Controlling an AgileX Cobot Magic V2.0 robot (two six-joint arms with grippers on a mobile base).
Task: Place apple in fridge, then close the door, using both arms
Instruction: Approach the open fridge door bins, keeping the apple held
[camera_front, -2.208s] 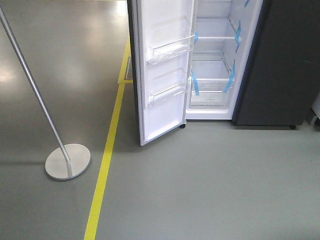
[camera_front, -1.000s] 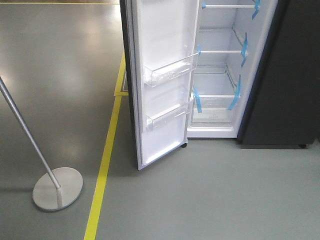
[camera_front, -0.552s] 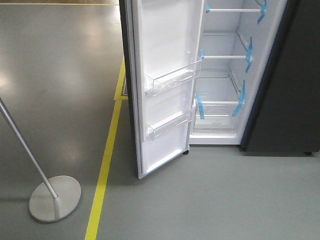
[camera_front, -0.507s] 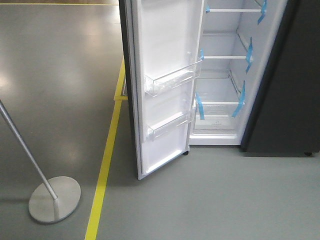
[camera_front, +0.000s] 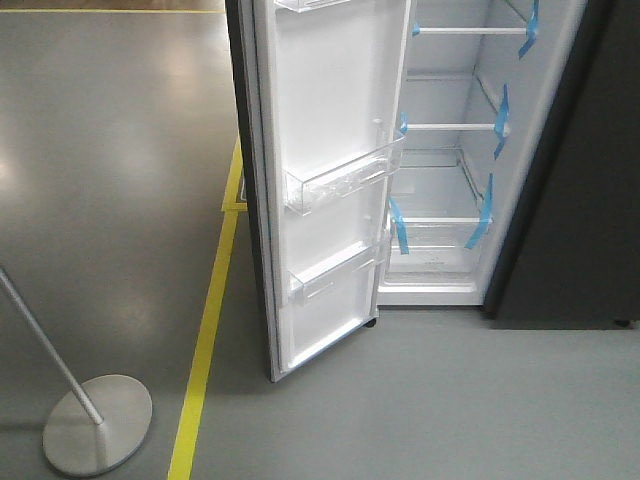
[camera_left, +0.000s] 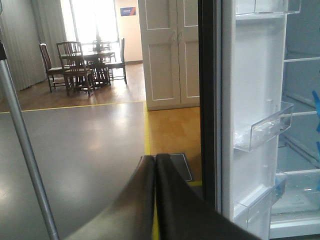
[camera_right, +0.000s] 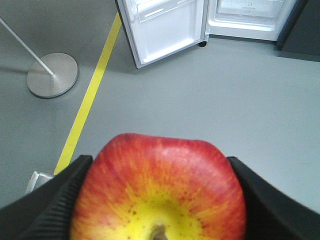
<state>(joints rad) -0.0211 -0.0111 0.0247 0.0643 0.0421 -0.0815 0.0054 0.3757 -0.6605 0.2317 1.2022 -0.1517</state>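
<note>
Clamping the apple (camera_right: 159, 187), stem toward camera, is right claw (camera_right: 160, 202); left claw (camera_left: 154, 161) pressed together.

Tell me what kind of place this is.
Probably an indoor robot test hall staged as a home: a fridge stands open on a grey floor marked with a yellow line, and a dining table with chairs sits beyond on wood flooring.
</note>
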